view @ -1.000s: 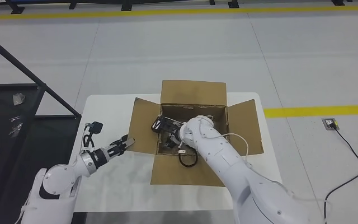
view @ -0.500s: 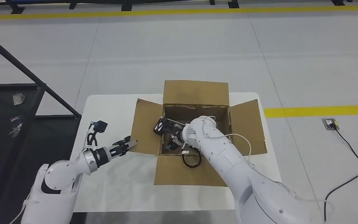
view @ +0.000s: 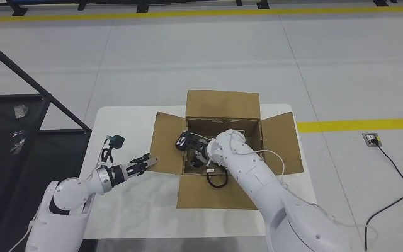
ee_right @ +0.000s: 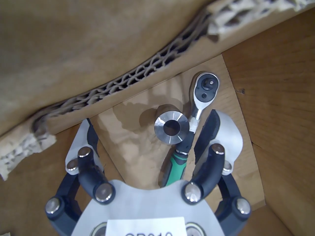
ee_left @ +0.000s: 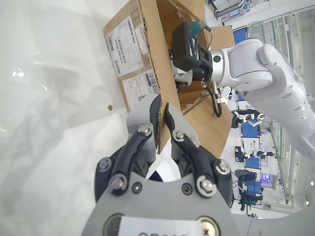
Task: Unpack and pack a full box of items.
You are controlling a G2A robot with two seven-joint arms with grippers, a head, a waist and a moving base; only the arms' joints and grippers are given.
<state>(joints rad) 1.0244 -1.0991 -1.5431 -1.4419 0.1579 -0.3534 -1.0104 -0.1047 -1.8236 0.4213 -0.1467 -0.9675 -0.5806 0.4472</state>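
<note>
Clamped on box [view: 220, 104] left flap [ee_left: 157, 50] with left gripper [ee_left: 162, 115], arm stretched low over table [view: 126, 126]. Sunk wrist-down inside box with right gripper [ee_right: 150, 121], jaws wide, straddling socket [ee_right: 171, 128] and ratchet [ee_right: 205, 87].

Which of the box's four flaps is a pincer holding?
The side flap on the robot's left: the left pincer pinches its edge. No pincer holds the far flap, near flap or opposite flap.

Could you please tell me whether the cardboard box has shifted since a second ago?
Yes. The cardboard box has slid along the table toward the yellow floor line, the left tool pinching its flap.
</note>
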